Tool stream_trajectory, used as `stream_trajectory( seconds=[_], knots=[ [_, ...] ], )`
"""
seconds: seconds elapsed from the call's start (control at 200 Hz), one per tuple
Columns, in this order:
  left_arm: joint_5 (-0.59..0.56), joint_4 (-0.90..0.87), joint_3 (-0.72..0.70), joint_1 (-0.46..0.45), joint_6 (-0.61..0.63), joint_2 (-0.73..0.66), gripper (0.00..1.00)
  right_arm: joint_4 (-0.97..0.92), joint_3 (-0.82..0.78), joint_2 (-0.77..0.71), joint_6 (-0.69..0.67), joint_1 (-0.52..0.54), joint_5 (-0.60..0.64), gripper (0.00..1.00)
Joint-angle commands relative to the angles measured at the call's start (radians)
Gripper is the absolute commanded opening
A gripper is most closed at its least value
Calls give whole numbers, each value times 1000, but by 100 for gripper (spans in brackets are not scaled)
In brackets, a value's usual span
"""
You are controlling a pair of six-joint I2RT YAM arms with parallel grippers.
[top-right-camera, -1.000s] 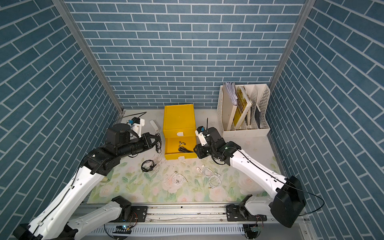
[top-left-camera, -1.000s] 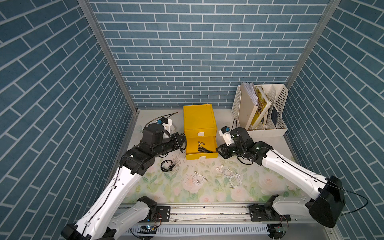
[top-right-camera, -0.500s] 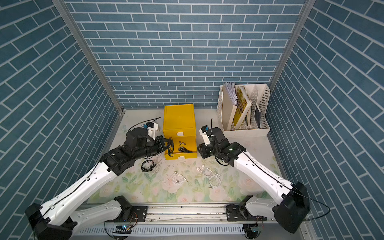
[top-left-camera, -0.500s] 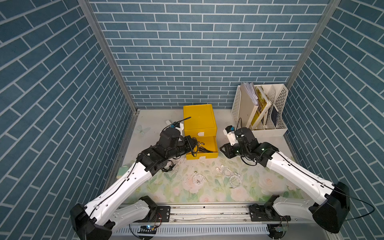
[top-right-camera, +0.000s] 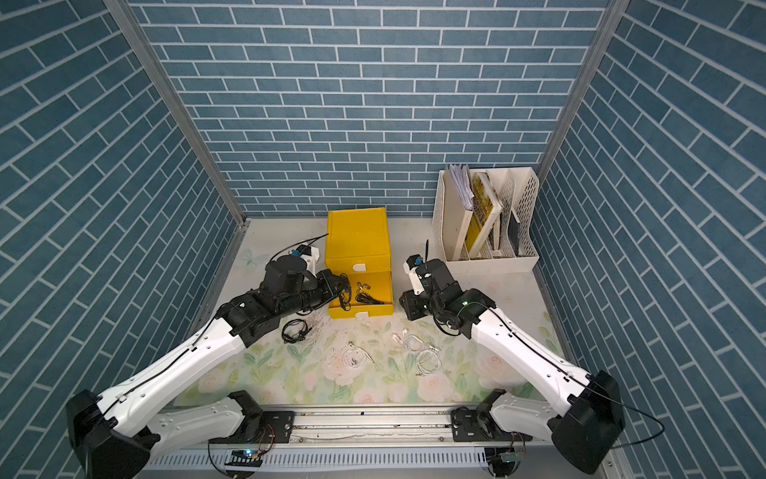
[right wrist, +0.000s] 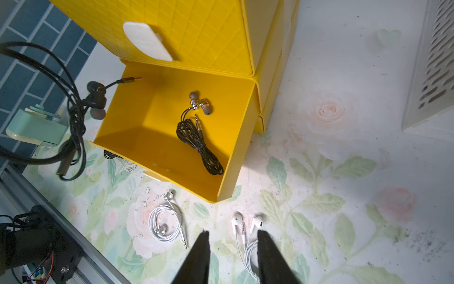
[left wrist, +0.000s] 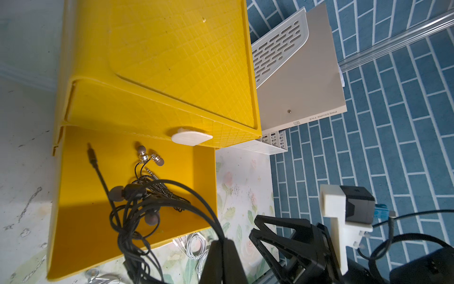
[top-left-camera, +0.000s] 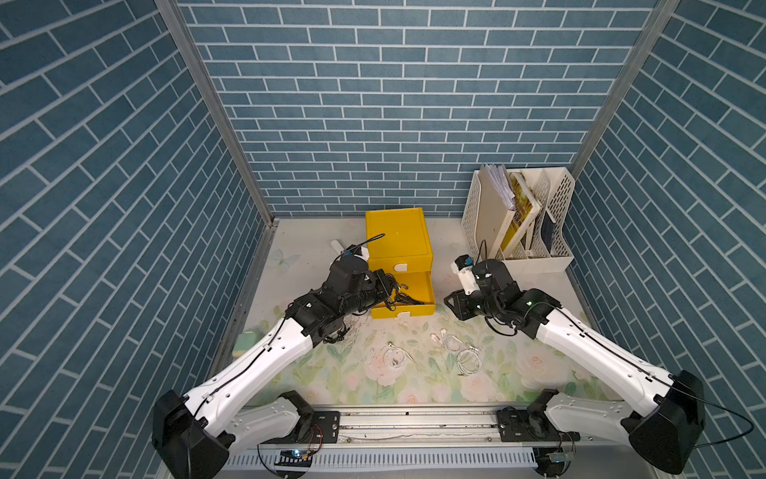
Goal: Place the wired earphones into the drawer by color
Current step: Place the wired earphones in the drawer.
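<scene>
- Two grippers are seen in both top views: L gripper point(top-left-camera: 387, 286) at the open lower drawer point(top-left-camera: 404, 310), R gripper point(top-left-camera: 452, 302) near the drawer's opposite side.
- L gripper is shown fully closed in the L wrist view. The held black earphones point(left wrist: 137, 196) are pinched by the cable, w/ buds and jack hanging loose.
- This held set is located at the drawer wall nearest the L arm, and its jack is pointed over the rim. Whether the bundle is over the inside or just outside cannot be told.
- 2nd black set point(right wrist: 199, 137), w/ braided cable and silver buds, is laid inside the lower drawer.
- 3rd black coil point(top-right-camera: 296, 329) is left on the floral mat point(top-left-camera: 352, 385), near the L arm.
- R gripper jaws are kept partly apart and nothing is gripped. It is held over the white earbud set point(right wrist: 258, 221) on the mat.
- White coil w/ silver buds point(right wrist: 167, 223) is laid just beside, in front of the drawer.
- Upper drawer point(top-left-camera: 385, 265) is closed.
- White file rack point(top-left-camera: 557, 249) is placed at the rear, well apart from the earphones.
</scene>
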Motion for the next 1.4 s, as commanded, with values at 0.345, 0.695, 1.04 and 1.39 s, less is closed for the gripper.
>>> stream_trajectory(
  seconds=[0.345, 0.695, 1.04, 1.39],
  knots=[
    [-84, 52, 3, -5, 12, 80, 0, -32, -46, -50, 5, -7, 39, 35],
    [-121, 85, 16, -1, 41, 161, 0, -28, -91, -78, 4, -8, 43, 35],
    [-123, 115, 52, 1, 50, 232, 0, -40, -102, -87, -12, -15, 56, 35],
    [-132, 103, 39, 3, 65, 280, 0, -39, -116, -88, -18, -20, 60, 35]
  ],
)
